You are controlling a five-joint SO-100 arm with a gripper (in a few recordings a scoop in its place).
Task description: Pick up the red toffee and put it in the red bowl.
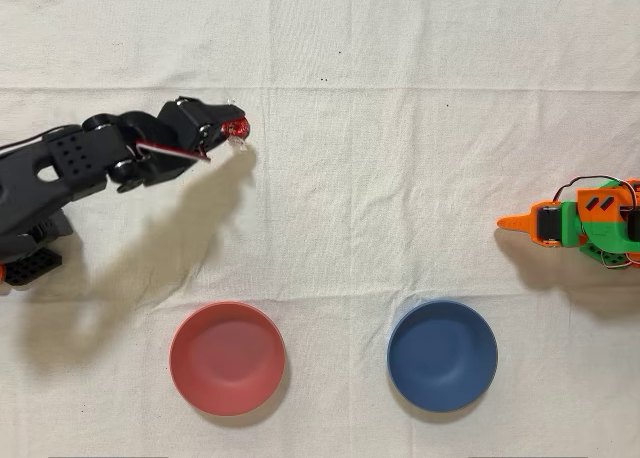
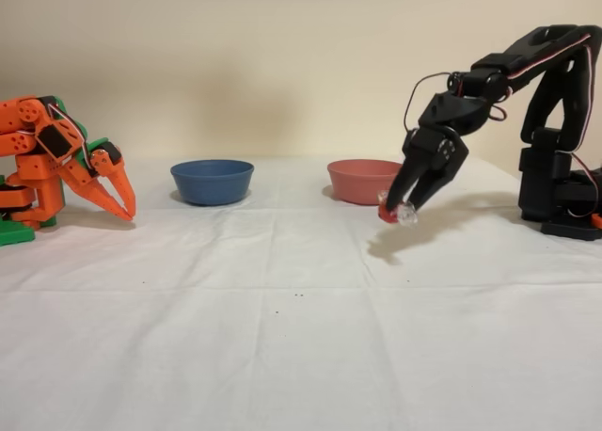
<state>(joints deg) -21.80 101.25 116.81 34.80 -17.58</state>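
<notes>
Red bowl (image 1: pixel 227 358) at lower left of overhead view, inside plain and bare. Dark blue bowl (image 1: pixel 442 355) to its right, well apart, also bare inside. In fixed view order reversed: blue bowl (image 2: pixel 212 182) left of centre, red bowl (image 2: pixel 362 181) right of centre, both toward the back of the table; insides mostly hidden by the near walls from this low angle.

Table under a white cloth (image 1: pixel 400 178), creased in a grid of fold lines, a few small dark specks near the middle. Plain beige wall (image 2: pixel 282 64) behind in fixed view. Strong shadow of the black arm (image 1: pixel 70 163) cast across the cloth toward the red bowl.

Gripper (image 1: pixel 232 130) clamped on the red toffee (image 1: pixel 237 129); fingers pointing down in fixed view, toffee (image 2: pixel 388 212) pinched at the tips (image 2: pixel 400 210), raised off the cloth, a clear twist of wrapper showing beside the red foil. Toffee up and slightly right of the red bowl in overhead view, well apart; in fixed view just in front of the bowl's right edge.

Black arm base cut off at left edge of overhead view. Idle orange arm (image 1: pixel 580 223) cut off at right edge. Wrapper ends blurred, hard to make out.
</notes>
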